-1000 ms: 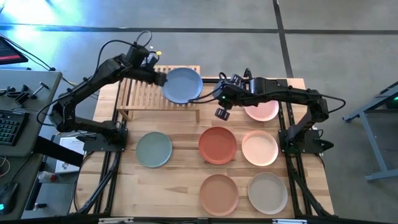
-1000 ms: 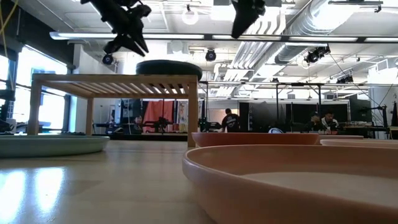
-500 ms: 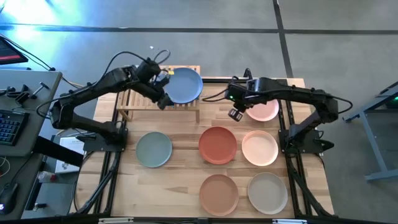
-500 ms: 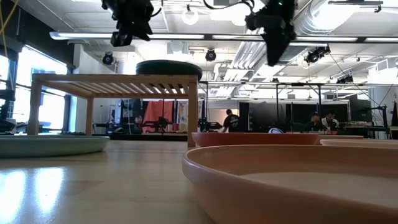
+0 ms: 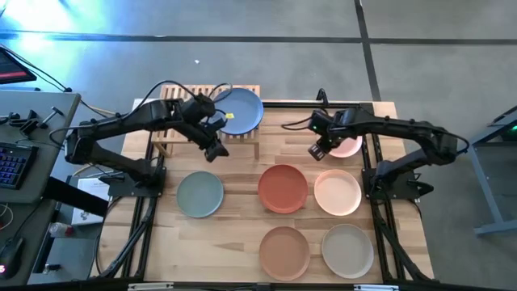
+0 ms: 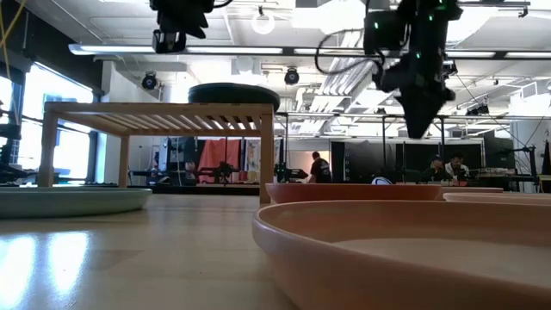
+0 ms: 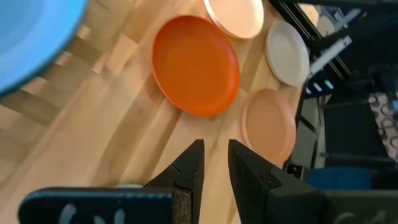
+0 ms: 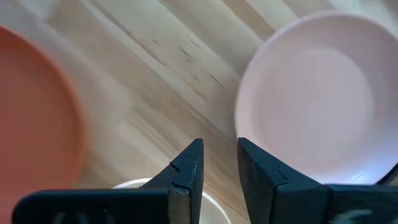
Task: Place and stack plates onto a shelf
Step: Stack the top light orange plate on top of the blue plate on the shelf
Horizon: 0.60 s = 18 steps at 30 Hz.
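The shelf (image 5: 187, 121) stands at the table's far left, and the blue plate (image 5: 240, 110) lies on its right end. On the tabletop lie the sage green (image 5: 199, 194), terracotta red (image 5: 283, 187), peach (image 5: 338, 192), tan-orange (image 5: 284, 250), beige (image 5: 347, 249) and pink (image 5: 349, 146) plates. My left gripper (image 5: 218, 152) hangs open, holding nothing, just in front of the shelf's near edge. It is nearer than the blue plate (image 7: 31, 43). My right gripper (image 5: 317, 152) points down, narrowly open, over bare wood just left of the pink plate (image 8: 311, 93). It holds nothing.
In the low view the shelf (image 6: 159, 116) carries a dark round shape (image 6: 234, 93), and the right gripper (image 6: 420, 129) hangs well above the plates. Bare wood lies between the shelf and the terracotta plate (image 7: 196, 65). People and equipment show in the room beyond.
My left gripper has swung from the blue plate's left rim toward the table's near edge and now hangs just past the shelf's near edge; the plate stayed on the shelf. My right gripper has gone toward the table's right edge and down, tipping to point downward, beside the pink plate.
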Each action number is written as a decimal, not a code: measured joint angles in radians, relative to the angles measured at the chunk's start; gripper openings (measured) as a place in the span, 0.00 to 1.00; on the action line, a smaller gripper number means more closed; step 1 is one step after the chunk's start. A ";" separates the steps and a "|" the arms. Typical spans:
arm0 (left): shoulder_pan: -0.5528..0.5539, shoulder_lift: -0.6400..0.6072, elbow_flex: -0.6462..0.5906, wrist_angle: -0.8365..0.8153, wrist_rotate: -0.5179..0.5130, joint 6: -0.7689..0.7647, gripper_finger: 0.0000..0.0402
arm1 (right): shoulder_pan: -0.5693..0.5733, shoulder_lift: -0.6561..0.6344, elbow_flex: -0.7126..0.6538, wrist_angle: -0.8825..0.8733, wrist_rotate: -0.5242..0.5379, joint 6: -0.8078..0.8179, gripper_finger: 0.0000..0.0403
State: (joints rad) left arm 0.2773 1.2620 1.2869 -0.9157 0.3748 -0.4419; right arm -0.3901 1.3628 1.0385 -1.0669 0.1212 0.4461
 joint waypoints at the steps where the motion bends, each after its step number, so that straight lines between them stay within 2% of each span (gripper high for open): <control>1: -0.010 0.000 0.000 0.000 0.000 0.000 0.16 | -0.008 0.000 -0.020 0.013 0.000 0.000 0.18; 10: -0.068 0.000 0.000 0.000 -0.001 0.000 0.16 | -0.053 0.000 -0.168 0.165 0.002 -0.007 0.18; 18: -0.077 0.000 0.000 0.000 -0.005 0.000 0.16 | -0.055 0.000 -0.239 0.264 -0.009 -0.062 0.18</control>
State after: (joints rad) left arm 0.2005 1.2621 1.2869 -0.9161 0.3696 -0.4423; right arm -0.4454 1.3632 0.8000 -0.8032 0.1118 0.3845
